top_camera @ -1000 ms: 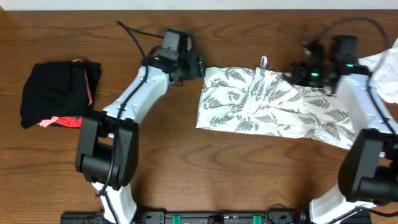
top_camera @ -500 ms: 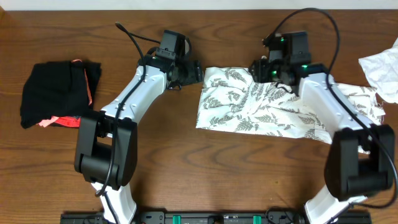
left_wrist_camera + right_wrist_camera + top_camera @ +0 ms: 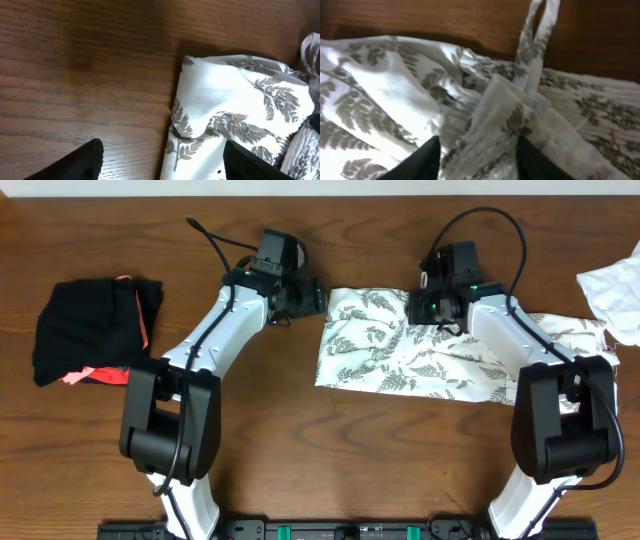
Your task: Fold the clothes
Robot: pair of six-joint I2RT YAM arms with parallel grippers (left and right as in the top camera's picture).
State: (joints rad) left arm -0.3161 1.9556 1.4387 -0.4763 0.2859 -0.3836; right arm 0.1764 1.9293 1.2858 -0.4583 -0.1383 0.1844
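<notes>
The clothes [image 3: 450,365], a white dress with a grey-green fern print, lie crumpled and spread across the right half of the table. My left gripper [image 3: 316,295] hovers at the dress's upper left corner [image 3: 235,95]. It [image 3: 162,165] is open, one finger over bare wood and the other over the fabric. My right gripper [image 3: 422,308] sits on the dress's top edge near a thin strap [image 3: 540,30]. Its jaws [image 3: 477,160] stand partly apart, with a bunched ridge of fabric [image 3: 495,115] between the fingers.
A black bundle with coral-pink trim [image 3: 95,330] lies at the far left. A plain white cloth [image 3: 615,290] sits at the right edge. Bare wooden table [image 3: 300,450] runs along the front and between the bundle and the dress.
My right arm has swung left a little along the dress's top edge, and its jaws have narrowed around a fold. The left arm has barely moved.
</notes>
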